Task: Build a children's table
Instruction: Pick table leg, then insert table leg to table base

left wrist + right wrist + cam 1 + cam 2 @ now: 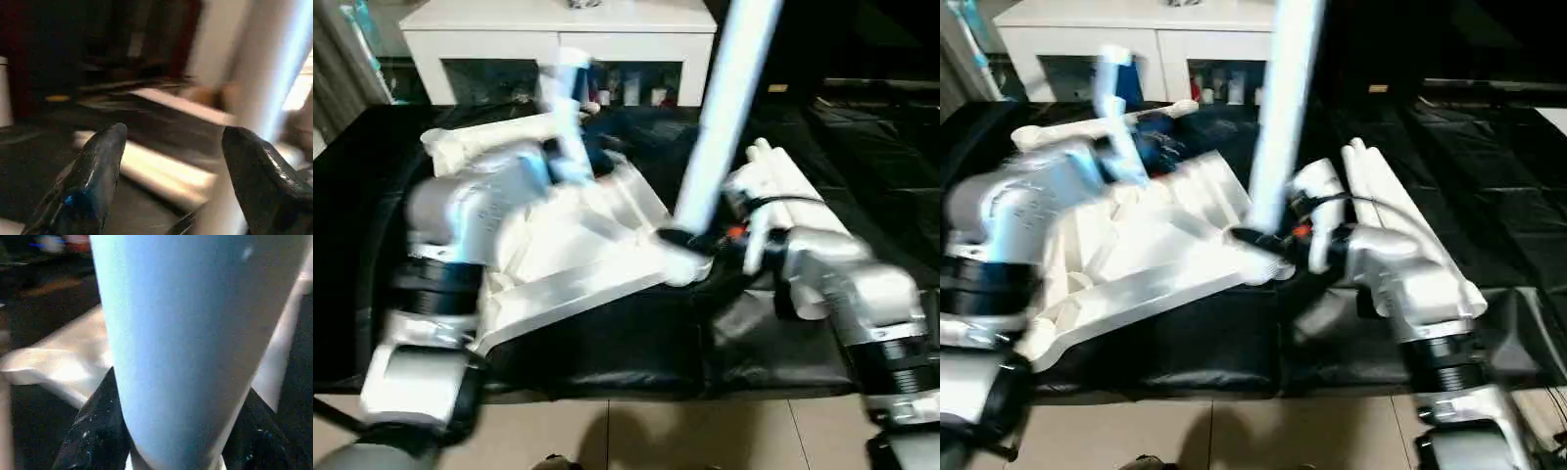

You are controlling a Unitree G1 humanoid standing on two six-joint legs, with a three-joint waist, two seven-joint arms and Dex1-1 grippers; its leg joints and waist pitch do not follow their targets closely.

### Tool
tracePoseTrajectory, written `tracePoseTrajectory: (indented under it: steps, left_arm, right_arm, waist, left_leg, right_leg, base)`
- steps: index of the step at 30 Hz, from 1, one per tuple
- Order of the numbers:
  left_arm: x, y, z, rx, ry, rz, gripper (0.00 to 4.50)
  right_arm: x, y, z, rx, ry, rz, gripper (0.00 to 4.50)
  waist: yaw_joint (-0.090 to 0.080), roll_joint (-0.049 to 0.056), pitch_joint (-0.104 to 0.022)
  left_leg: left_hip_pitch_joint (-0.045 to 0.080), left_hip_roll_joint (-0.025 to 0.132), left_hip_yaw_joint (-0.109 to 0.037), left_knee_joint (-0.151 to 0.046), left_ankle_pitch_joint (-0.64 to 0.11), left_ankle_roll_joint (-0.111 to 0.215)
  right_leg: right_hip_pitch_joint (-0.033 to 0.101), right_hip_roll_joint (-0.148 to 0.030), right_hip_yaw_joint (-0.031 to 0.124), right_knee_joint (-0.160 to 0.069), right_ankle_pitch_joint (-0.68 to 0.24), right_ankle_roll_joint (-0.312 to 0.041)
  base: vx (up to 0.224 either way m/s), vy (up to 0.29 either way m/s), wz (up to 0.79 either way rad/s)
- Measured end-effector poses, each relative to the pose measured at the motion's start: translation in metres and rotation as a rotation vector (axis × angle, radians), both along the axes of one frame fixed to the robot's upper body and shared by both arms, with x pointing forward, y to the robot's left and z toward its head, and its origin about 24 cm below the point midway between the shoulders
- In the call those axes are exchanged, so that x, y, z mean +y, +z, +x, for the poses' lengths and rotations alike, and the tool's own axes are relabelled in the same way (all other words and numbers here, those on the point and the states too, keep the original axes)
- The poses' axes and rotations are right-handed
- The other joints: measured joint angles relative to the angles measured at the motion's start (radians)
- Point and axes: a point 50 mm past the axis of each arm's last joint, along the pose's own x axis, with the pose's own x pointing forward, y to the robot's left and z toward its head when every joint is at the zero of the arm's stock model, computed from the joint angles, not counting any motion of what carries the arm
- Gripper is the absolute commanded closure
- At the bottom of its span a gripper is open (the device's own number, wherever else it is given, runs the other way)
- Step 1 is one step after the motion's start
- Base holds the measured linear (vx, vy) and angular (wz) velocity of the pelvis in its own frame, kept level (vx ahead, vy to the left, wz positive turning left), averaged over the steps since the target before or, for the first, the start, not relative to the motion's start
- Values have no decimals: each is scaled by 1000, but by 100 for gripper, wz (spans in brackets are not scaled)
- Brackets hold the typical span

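The children's table top (578, 255) lies upside down on the black mat, ribbed side up. A long white leg (724, 108) stands upright in its near right corner socket. My right gripper (690, 240) is shut on this leg (186, 333) close to its base. My left gripper (176, 132) is open over the far part of the top, with nothing between its fingers (98, 166). A white upright tube (269, 98) stands just past one of its fingers. A blurred pale tube (566, 93) rises beside my left gripper (573, 157).
Two spare legs (793, 186) lie side by side on the mat to the right of the top. A white cabinet (558, 29) stands behind. The mat's front edge (636, 387) meets tiled floor.
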Motion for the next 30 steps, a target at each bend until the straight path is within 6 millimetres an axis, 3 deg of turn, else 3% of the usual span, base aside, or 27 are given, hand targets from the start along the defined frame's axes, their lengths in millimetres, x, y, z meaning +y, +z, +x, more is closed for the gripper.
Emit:
tracePoseTrajectory:
  steps: [2, 4, 7, 8, 10, 14, 18, 30]
  left_arm:
    - [11, -12, -1, -8, 44, 56, 100]
    - [8, -26, -3, 2, 30, 121, 100]
    - [-23, -74, -16, 48, -121, 301, 100]
    - [-33, -90, -20, 64, -164, 339, 128]
    - [-42, -104, -23, 62, -201, 387, 135]
    - [-49, -122, -22, 46, -227, 473, 165]
    - [-43, -142, -20, 96, -213, 559, 184]
    - [-38, -162, -13, 142, -174, 646, 297]
  right_arm:
    - [-11, -2, 5, -8, -86, -32, 264]
    - [-12, -7, 7, -3, -118, -47, 264]
    - [-11, -21, 16, 26, -196, -54, 264]
    - [-8, -22, 17, 28, -199, -45, 264]
    - [-5, -21, 19, 16, -199, -36, 264]
    - [-5, -21, 22, -4, -208, -37, 264]
    - [-5, -25, 22, 6, -213, -46, 264]
    - [-4, -24, 22, -8, -196, -45, 264]
  waist:
    - [1, 0, 0]
    - [1, -1, 0]
    - [6, 0, -1]
    - [7, 0, 0]
    - [5, 0, 0]
    - [1, 1, -1]
    - [-6, 1, -1]
    - [0, 3, -1]
  left_leg:
    - [0, 0, 0, 0, 0, 0]
    - [0, 0, 0, 0, 0, 0]
    - [-1, -1, 0, 0, 0, 0]
    - [-3, -1, 1, 0, 0, 0]
    - [-3, 0, 0, 0, 0, 0]
    - [-1, 0, 0, 0, 0, 0]
    - [-1, 0, 0, 0, 0, 0]
    - [-1, 0, 0, 0, 0, 0]
  right_leg:
    - [1, 0, 0, 0, 0, 0]
    - [0, 0, 0, -1, 0, 0]
    - [1, -1, 0, -2, 0, 0]
    - [0, -1, 0, -2, 0, 0]
    - [-1, -1, 0, -1, 0, 0]
    - [0, 0, 0, -1, 0, 0]
    - [0, 0, 0, -1, 1, 0]
    - [0, 0, 0, -1, 2, 0]
  base:
    - [0, 0, 0]
    - [0, 0, 0]
    - [0, 0, 0]
    - [0, 0, 0]
    - [0, 0, 0]
    - [0, 0, 0]
    - [0, 0, 0]
    - [0, 0, 0]
